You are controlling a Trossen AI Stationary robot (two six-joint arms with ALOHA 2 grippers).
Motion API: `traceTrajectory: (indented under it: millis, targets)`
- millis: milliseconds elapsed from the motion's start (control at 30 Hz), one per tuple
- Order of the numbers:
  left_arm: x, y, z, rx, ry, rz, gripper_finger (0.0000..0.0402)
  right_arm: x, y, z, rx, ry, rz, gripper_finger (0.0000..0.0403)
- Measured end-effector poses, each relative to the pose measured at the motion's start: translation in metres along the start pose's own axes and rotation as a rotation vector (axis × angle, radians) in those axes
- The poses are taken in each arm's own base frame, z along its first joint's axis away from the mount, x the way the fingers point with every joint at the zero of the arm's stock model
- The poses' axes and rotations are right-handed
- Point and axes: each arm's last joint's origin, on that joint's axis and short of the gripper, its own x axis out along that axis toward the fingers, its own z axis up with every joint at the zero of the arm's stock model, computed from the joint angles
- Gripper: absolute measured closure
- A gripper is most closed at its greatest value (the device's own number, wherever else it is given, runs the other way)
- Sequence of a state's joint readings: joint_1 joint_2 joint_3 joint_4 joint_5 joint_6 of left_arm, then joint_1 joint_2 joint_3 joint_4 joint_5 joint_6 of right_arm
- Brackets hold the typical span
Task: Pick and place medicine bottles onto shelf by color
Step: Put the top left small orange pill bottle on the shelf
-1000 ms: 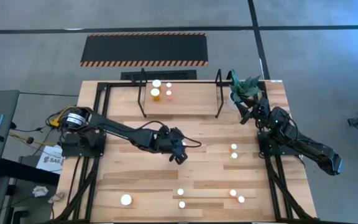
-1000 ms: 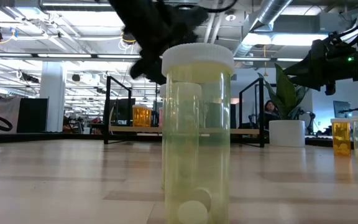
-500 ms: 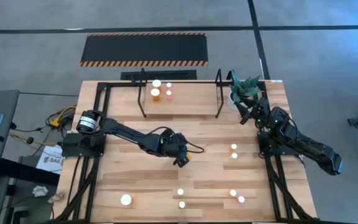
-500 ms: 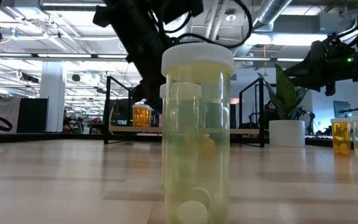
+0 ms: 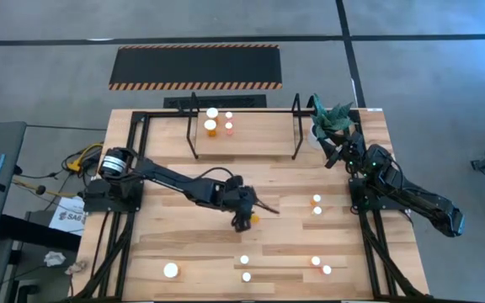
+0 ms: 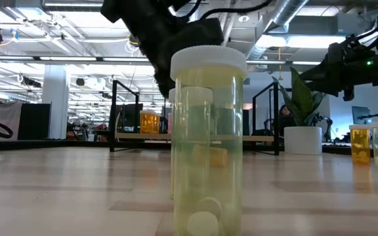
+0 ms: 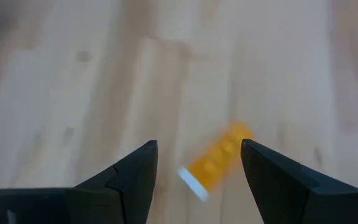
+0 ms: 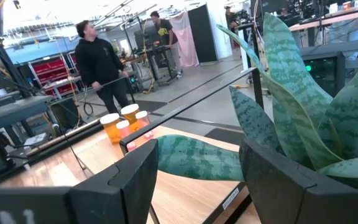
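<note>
A small orange medicine bottle (image 7: 219, 158) with a white cap (image 7: 190, 181) lies on its side on the wood table, near the middle (image 5: 253, 219). My left gripper (image 7: 199, 149) is open and slants down just above it, its fingers standing to either side without touching; it also shows from above (image 5: 243, 222). The shelf (image 5: 242, 150), a black bar rack at the far edge, holds several bottles (image 5: 212, 127). My right gripper (image 8: 197, 152) (image 5: 335, 154) waits open at the far right by the plant.
A white pot with a green plant (image 5: 331, 122) stands at the far right corner. Two bottles (image 5: 316, 204) stand right of centre and several more (image 5: 244, 260) along the near edge. A large pale bottle (image 6: 209, 137) fills the low view's foreground.
My left gripper has sunk toward the table, drifted a little toward the near edge, and rolled about its own pointing line. The lying orange bottle, hidden under the hand a second ago, now shows beside the fingertips.
</note>
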State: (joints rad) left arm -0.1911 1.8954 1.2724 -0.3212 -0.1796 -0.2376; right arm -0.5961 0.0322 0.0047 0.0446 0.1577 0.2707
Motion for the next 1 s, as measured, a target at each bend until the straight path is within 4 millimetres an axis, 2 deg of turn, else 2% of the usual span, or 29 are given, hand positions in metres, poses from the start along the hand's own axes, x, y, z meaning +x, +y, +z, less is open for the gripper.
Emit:
traceTrajectory:
  millis: [133,300,567,1000]
  targets:
    - [-0.001,-0.003,-0.006,0.200,0.069,-0.134,0.0184,0.000,0.000,0.000,0.000,0.000,0.000,0.0154]
    - [0.007,-0.005,-0.008,0.368,0.066,-0.143,0.0184,0.000,0.000,0.000,0.000,0.000,0.000,0.0154]
    - [0.009,0.001,-0.004,0.432,0.027,-0.094,0.0184,0.000,0.000,0.000,0.000,0.000,0.000,0.0154]
    - [0.039,0.004,-0.018,0.430,0.109,-0.102,0.0184,0.000,0.000,0.000,-0.001,0.003,-0.001,0.0154]
